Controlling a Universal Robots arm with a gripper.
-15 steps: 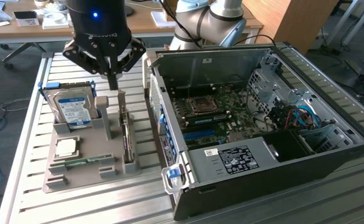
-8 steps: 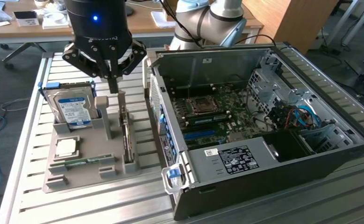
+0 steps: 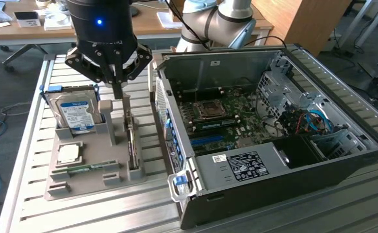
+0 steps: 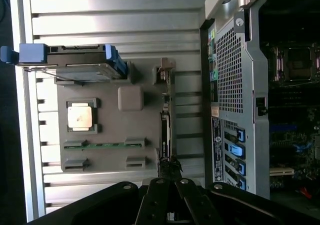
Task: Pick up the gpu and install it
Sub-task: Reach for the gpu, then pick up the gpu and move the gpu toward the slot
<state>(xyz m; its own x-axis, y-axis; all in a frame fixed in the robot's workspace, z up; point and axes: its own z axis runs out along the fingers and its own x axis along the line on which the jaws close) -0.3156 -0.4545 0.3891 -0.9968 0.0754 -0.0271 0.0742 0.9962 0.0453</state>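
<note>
Recording the gripper [image 3: 118,94] hanging over the grey fixture [image 3: 85,187], fingers pressed together with nothing between them, touching no part.

Locating the gpu [image 4: 164,130] standing on edge in the fixture's long slot, on the side nearest the open case [image 3: 344,165], with its silver bracket at the end toward the hard drive [image 3: 75,114].

Judging the card light, stiff and thin, yet fragile, with bare board and contacts along the seated edge. Advising a hold on the free upper edge, across the flat faces near mid-length, keeping off the bracket and the connector edge. Expecting smooth faces, so allowing for slipping or tilting under a narrow pinch.

Noting limited room beside the card, with the fixture post [image 3: 107,116] near on one flank and the case wall near on the other. Finding open room straight above for lifting.

Noting the case lying open side up, motherboard [image 3: 221,121] exposed, with the raised rim and drive-cage edges bordering any descent toward the board.
</note>
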